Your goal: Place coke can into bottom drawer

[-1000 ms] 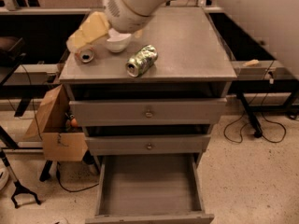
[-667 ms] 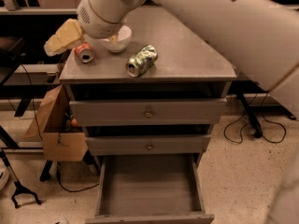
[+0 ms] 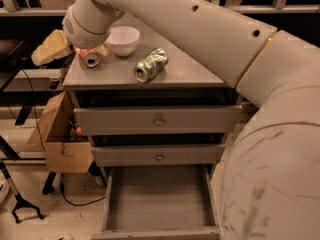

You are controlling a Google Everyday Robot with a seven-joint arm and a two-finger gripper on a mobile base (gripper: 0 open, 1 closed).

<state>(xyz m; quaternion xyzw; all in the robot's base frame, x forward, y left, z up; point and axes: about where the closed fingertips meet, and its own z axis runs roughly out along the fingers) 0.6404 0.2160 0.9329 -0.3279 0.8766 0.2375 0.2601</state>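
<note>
The coke can (image 3: 89,57), red with a silver top, lies on its side at the front left of the grey cabinet top (image 3: 190,74). My gripper (image 3: 50,47), yellowish, hangs just left of the can, at the cabinet's left edge, at the end of the big white arm (image 3: 200,29) that crosses the view from the right. The bottom drawer (image 3: 159,230) is pulled out and open at the bottom of the cabinet, with nothing inside it.
A white bowl (image 3: 123,39) stands right of the coke can. A green-and-silver can (image 3: 150,64) lies on its side mid-top. Two upper drawers with round knobs (image 3: 159,120) are shut. A cardboard box (image 3: 57,136) and cables sit left on the floor.
My gripper has swung left across the cabinet top, from over the coke can to its left side. The coke can, bowl and green can have not moved.
</note>
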